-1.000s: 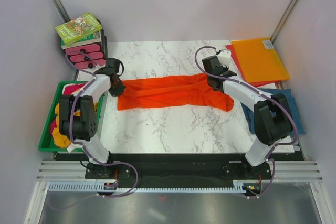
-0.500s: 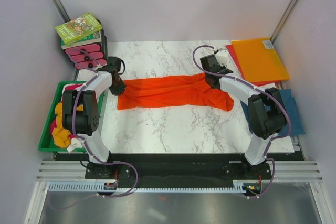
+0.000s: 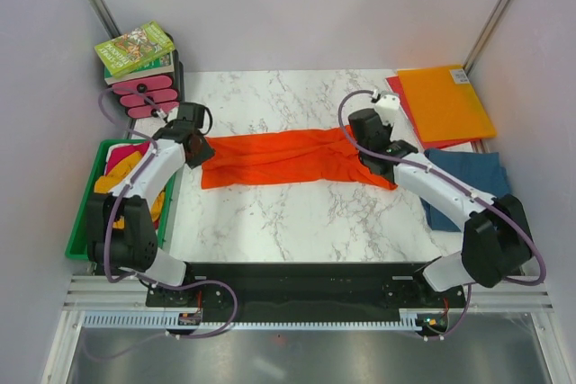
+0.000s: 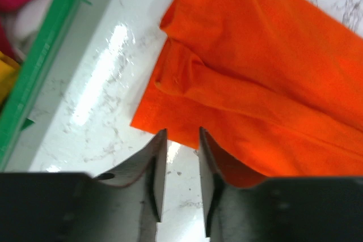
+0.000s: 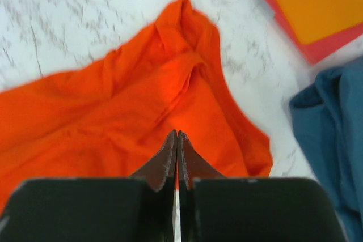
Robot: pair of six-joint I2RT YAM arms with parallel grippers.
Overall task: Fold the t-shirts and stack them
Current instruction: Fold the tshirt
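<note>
Now let go, orange t-shirt (image 3: 279, 157) lying flat, left gripper (image 4: 182, 134) parted, right gripper (image 5: 176, 135) closed.

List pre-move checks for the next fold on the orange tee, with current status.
1. Left gripper empty: ok, jaws apart, nothing between them.
2. Right gripper empty: ok, jaws closed right over the cloth.
3. Orange t-shirt lying flat: not ok, long band, right end rumpled.
4. Teal-blue t-shirt apart from the orange one: ok, bare table between them.
5. Folders out of the fold area: ok, far right corner.
</note>
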